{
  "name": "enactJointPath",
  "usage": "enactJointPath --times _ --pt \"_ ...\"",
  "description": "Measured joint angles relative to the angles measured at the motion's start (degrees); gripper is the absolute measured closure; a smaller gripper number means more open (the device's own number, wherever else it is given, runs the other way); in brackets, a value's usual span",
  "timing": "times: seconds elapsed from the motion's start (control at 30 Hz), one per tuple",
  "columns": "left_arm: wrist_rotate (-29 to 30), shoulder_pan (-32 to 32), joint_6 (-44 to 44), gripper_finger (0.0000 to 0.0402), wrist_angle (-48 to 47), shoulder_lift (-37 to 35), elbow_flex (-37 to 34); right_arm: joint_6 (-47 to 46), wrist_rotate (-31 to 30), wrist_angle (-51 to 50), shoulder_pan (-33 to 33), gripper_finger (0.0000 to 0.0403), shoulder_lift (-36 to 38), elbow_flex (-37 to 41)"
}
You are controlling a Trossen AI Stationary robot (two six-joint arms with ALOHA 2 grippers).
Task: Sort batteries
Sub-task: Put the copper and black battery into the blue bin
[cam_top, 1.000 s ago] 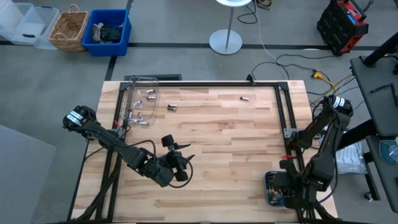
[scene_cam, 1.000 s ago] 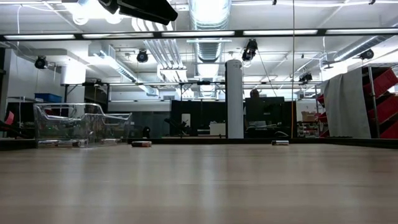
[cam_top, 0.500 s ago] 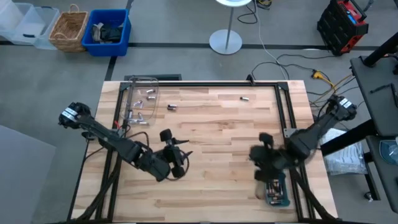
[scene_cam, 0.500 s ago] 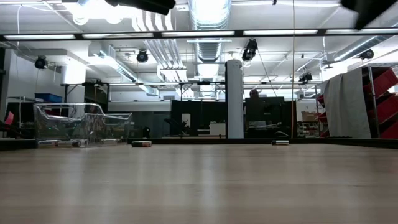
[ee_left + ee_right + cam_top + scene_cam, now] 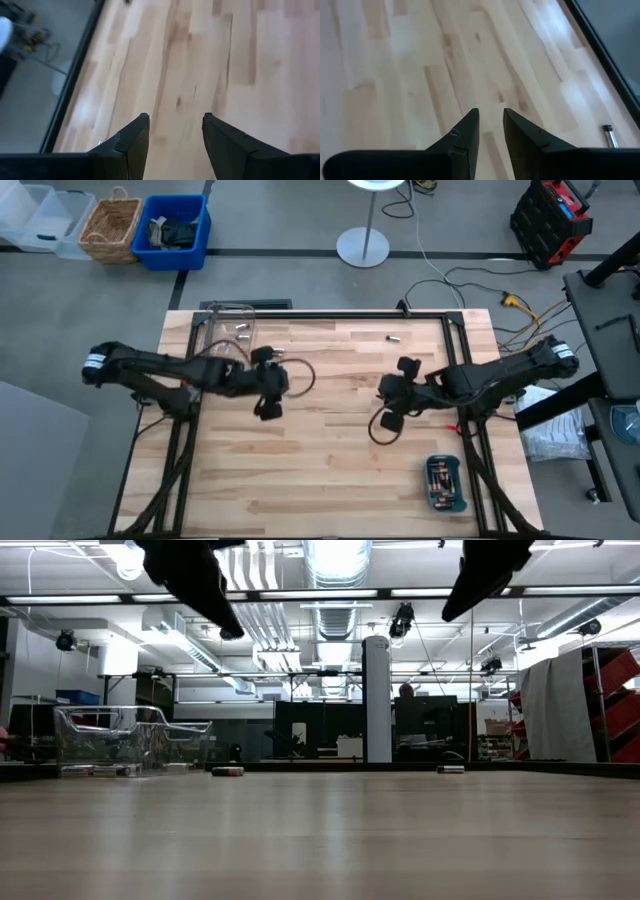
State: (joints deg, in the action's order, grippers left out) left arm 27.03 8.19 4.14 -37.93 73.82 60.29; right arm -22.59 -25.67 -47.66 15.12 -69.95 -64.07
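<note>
Two batteries lie loose on the wooden table near its far edge: one (image 5: 227, 771) toward the left, one (image 5: 393, 337) toward the right, which the right wrist view also catches (image 5: 608, 135). More batteries (image 5: 241, 331) rest in the clear plastic box (image 5: 222, 330) at the far left. My left gripper (image 5: 280, 385) hovers open over bare wood just right of the box (image 5: 175, 120). My right gripper (image 5: 385, 398) hovers over the table's middle right, its fingers a narrow gap apart with only wood between them (image 5: 490, 114).
A teal tray (image 5: 443, 482) with batteries in it sits at the near right corner. A black frame rail (image 5: 330, 314) runs along the far edge and down both sides. Bare wood (image 5: 330, 470) lies across the table's middle and near left.
My left gripper has swung from the table's near middle toward the far edge, ending beside the clear box. My right gripper has left the teal tray at the near right corner and moved toward the table's middle and far edge. The loose batteries have stayed put.
</note>
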Motion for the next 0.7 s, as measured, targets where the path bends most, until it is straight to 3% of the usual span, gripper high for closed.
enactJointPath --times 0.23,0.47,0.7 --pt "-9.8 -11.4 -11.0 0.0239 -0.8 2.3 -0.1 -0.5 0.0 0.0 -2.1 0.0312 0.6 0.8" --pt "-10.1 -16.9 -18.9 0.0239 0.5 3.9 -2.7 2.2 -1.8 4.4 -2.3 0.0325 1.8 2.3" --pt "-10.1 -22.5 -24.1 0.0239 3.6 4.0 -10.1 3.5 -3.0 7.6 -2.5 0.0334 1.9 2.5"
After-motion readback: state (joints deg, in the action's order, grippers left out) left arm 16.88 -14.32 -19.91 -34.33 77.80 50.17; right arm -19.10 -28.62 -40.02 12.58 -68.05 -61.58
